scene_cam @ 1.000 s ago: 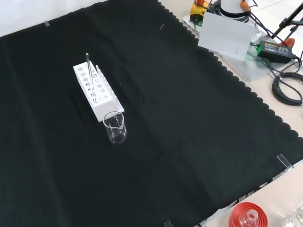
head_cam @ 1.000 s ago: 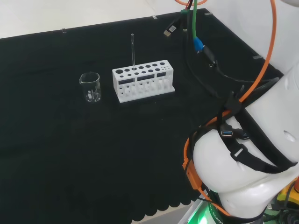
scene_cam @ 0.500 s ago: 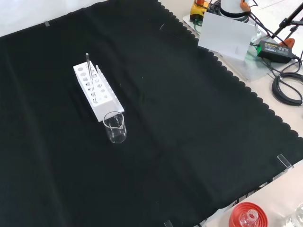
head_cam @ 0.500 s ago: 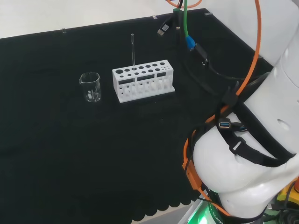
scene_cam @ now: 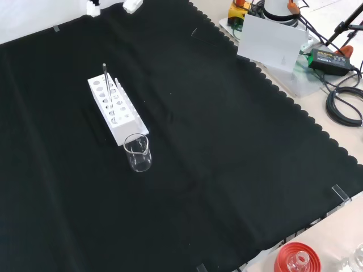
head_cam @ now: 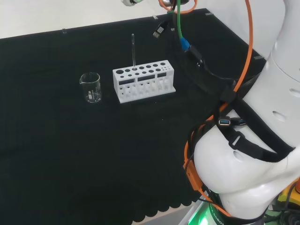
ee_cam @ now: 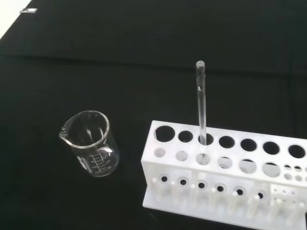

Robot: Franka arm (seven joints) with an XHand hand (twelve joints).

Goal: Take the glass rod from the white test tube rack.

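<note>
Closest to my front camera, at the cloth's near edge, I see a red ribbed stand [scene_cam: 296,258] with a clear flask [scene_cam: 298,261] sitting in it. Farther in on the black cloth [scene_cam: 227,170] stands a small clear beaker [scene_cam: 138,153], upright and empty as far as I can tell. Just beyond it is the white rack [scene_cam: 116,110], its short end facing the beaker and close to it, though I cannot say whether they touch.

From the head camera the beaker [head_cam: 90,87] sits to the left of the rack [head_cam: 143,80], with a narrow gap of cloth between them. I see the glass rod [head_cam: 133,50] upright in one of the rack's back-row holes, toward its left end, rising well above the rack's top. My wrist camera shows the rod [ee_cam: 202,109] plainly in the third hole of that row, counted from the beaker's end, with the beaker [ee_cam: 91,143] standing apart from the rack [ee_cam: 223,173].

Farthest off in the front view, at its top edge, two small white tips of the hand [scene_cam: 132,5] reach over the cloth's far border, well away from the rack. I cannot tell how its fingers are set. Nothing touches the rod.
</note>
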